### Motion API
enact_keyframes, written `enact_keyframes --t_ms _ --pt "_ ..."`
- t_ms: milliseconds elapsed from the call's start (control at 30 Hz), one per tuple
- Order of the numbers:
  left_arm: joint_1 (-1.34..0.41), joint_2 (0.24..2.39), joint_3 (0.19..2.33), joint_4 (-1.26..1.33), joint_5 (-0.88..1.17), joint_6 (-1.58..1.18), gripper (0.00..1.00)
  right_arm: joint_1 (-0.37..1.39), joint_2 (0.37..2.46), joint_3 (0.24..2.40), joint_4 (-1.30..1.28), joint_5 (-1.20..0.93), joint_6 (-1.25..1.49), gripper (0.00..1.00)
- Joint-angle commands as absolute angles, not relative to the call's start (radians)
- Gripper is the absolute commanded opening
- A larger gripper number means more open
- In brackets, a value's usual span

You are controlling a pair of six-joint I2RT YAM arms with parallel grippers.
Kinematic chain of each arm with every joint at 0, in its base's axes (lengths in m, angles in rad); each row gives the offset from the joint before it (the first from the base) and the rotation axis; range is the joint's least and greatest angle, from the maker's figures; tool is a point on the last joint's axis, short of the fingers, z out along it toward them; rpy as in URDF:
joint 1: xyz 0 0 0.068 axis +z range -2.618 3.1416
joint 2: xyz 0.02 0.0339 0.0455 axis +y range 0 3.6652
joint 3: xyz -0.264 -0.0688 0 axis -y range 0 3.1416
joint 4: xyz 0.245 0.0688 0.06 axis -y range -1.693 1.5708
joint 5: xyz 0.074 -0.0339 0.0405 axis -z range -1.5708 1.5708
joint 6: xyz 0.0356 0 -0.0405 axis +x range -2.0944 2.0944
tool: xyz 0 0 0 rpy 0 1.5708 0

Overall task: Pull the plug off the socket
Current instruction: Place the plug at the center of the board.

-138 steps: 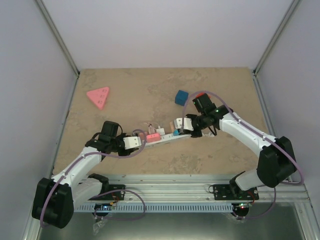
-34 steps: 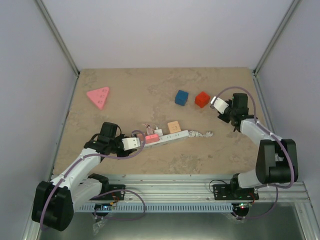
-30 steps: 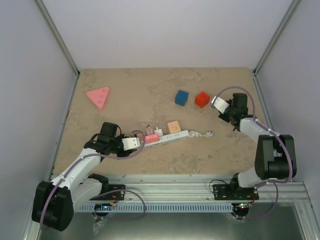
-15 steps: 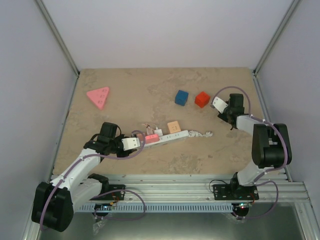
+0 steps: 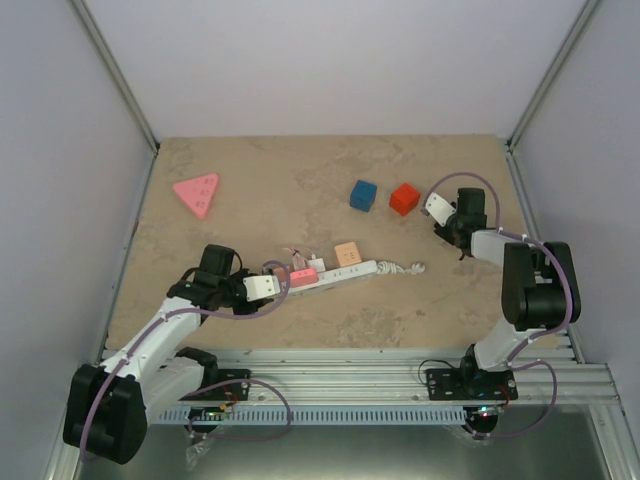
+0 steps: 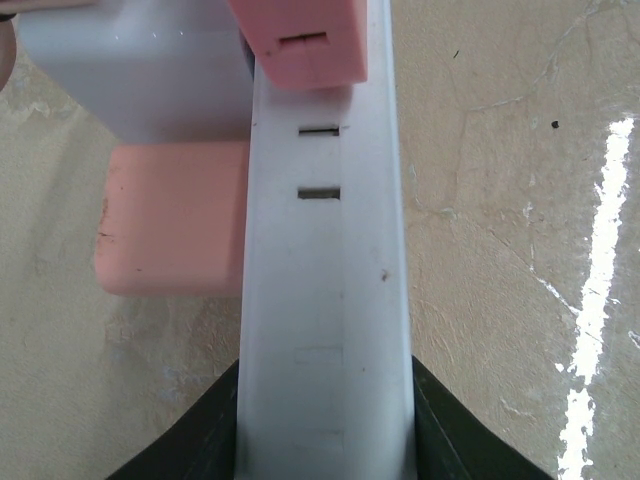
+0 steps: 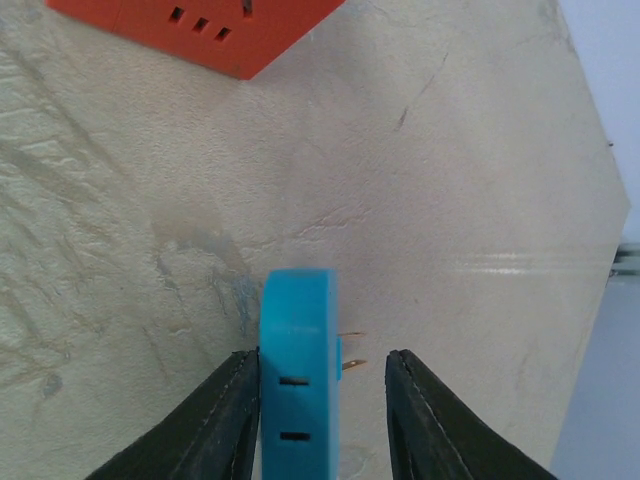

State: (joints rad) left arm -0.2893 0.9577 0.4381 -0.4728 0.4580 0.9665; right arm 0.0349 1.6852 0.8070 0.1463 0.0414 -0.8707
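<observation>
The white power strip (image 5: 335, 273) lies mid-table with a pink plug (image 5: 303, 277) and a white plug (image 5: 318, 262) in it. Its cord stub (image 5: 401, 268) is at the right end. My left gripper (image 5: 264, 286) is shut on the strip's left end. In the left wrist view the strip (image 6: 325, 280) fills the gap between the fingers (image 6: 195, 445). My right gripper (image 5: 437, 207) is at the far right, beside a red cube (image 5: 404, 198). In the right wrist view a cyan plug (image 7: 297, 390) stands between the jaws against the left finger (image 7: 225, 420), prongs bare, with a gap to the right finger.
A blue cube (image 5: 363, 194) sits left of the red cube. A peach block (image 5: 347, 254) lies against the strip's far side. A pink triangular block (image 5: 197, 194) lies at the far left. The enclosure walls are close on the right.
The right gripper left the strip with the cyan plug and moved to the far right by the red cube. Over the last second its elbow folded in. The left arm stayed still.
</observation>
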Motion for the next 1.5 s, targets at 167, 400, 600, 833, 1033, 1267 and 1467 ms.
enact_keyframes --t_ms 167,400,600,833,1033,1267,1467 --pt "-0.282 0.933 0.443 -0.428 0.488 0.967 0.0 0.031 1.676 0.827 0.125 0.013 -0.863 0.42" --pt "-0.282 0.933 0.442 -0.428 0.49 0.967 0.0 0.032 1.596 0.833 0.026 -0.08 -0.887 0.54" --pt "-0.282 0.934 0.444 -0.43 0.492 0.966 0.0 0.044 1.483 0.854 -0.105 -0.196 -0.914 0.67" --pt "-0.282 0.934 0.444 -0.431 0.492 0.967 0.0 0.149 1.331 0.852 -0.212 -0.315 -0.958 0.88" --pt "-0.281 0.933 0.444 -0.431 0.49 0.967 0.0 0.288 1.25 0.865 -0.314 -0.38 -0.993 0.98" --pt "-0.281 0.933 0.442 -0.428 0.489 0.968 0.0 0.48 1.203 0.913 -0.434 -0.519 -1.02 0.98" --pt "-0.281 0.935 0.441 -0.423 0.486 0.969 0.0 0.615 1.285 1.015 -0.504 -0.611 -0.997 0.93"
